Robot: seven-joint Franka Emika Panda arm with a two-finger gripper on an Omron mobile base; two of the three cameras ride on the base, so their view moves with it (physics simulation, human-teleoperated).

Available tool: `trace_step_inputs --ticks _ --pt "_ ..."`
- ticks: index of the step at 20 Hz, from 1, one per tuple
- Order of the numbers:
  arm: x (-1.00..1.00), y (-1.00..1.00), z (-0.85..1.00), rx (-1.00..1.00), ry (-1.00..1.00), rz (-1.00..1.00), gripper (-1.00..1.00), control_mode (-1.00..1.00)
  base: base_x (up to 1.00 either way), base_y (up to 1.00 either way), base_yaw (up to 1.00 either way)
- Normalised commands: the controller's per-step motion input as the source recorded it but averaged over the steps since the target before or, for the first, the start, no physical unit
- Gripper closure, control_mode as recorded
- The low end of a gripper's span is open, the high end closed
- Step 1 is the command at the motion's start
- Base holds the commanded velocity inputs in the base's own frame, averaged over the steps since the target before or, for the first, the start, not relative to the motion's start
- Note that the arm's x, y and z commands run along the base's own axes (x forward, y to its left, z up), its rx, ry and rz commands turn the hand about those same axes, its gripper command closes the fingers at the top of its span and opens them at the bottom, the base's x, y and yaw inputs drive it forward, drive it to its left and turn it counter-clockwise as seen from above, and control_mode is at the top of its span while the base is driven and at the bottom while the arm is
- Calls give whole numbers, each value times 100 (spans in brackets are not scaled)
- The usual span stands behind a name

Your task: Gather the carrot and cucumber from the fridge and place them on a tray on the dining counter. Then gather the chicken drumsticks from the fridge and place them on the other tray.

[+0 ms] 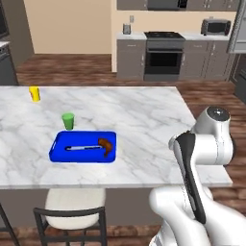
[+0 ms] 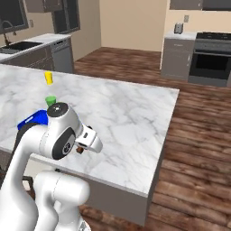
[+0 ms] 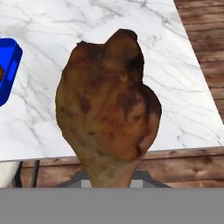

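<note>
Marble tabletop point(image 1: 144, 115) underneath — blue tray point(image 1: 60, 144) holding one drumstick point(image 1: 106, 146); claw point(image 2: 81, 149) clamped on second drumstick point(image 3: 109, 109), above tabletop's near edge.

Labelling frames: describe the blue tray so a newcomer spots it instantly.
Start at the white marble dining counter. Near its front edge, above the white stool, lies the blue tray. Unlike the green cup and yellow cup behind it, it's flat and rectangular, holding a brown drumstick.
</note>
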Motion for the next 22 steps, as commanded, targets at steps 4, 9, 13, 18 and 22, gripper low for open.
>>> trace_step_inputs --ticks 4,9,13,18,22 --pt "0 0 0 0 0 0 100 100 24 33 -22" --pt "3 6 4 0 -1 -3 100 -100 14 18 -15" --pt "5 33 25 0 -6 -9 100 -100 0 0 0" --pt "0 39 31 -1 -12 1 100 -100 0 0 0" --pt "0 47 16 0 -12 17 100 -100 0 0 0"
